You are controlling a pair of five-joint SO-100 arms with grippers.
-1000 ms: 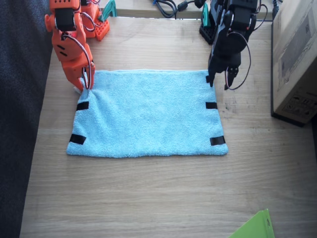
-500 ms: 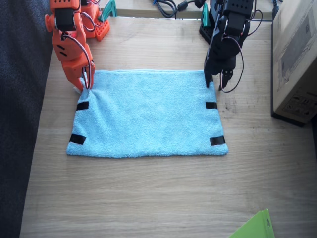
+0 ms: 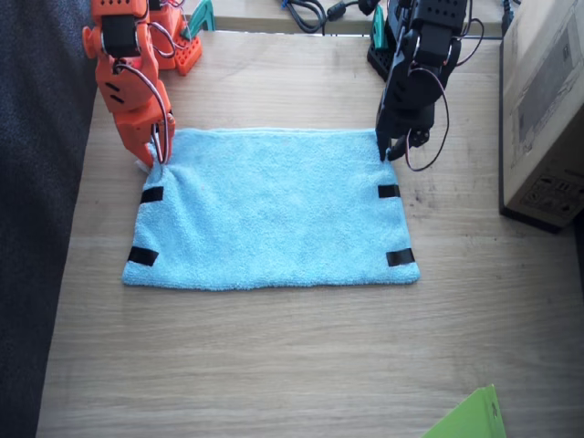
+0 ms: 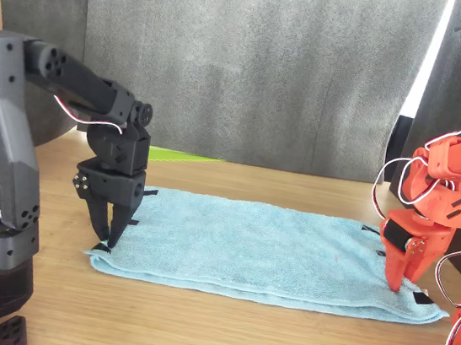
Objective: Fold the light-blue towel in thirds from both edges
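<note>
Pale wood-grain table (image 3: pixel 274 365) fills the fixed view, with dark grey curtain (image 4: pixel 254 56) hanging behind it in the front view. Spread flat near the middle of the table lies the light-blue towel (image 3: pixel 274 210), unfolded, its long sides running across between the two arms. Black tape strips (image 3: pixel 389 192) mark its two short edges — two show on each side in the fixed view, while the far-corner strips are covered by the grippers.

At the towel's far corner on the orange side, the right gripper (image 3: pixel 157 151) points straight down with its fingers pressed together on a pinch of the light-blue towel; the cloth puckers slightly toward that corner. In the front view the same gripper (image 4: pixel 398 275) stands on the towel's corner beside a tape strip.

At the towel's opposite far corner, the black left gripper (image 3: pixel 391 151) reaches down to the edge. The front view shows it (image 4: pixel 108 237) with fingers slightly spread, tips meeting the towel's corner — whether any cloth is actually caught between them is unclear.

Beside the towel, past the left arm, a cardboard box (image 3: pixel 543 109) sits at the table's edge. Toward the table's near edge from the towel, a bright green sheet corner (image 3: pixel 470 418) pokes in.
</note>
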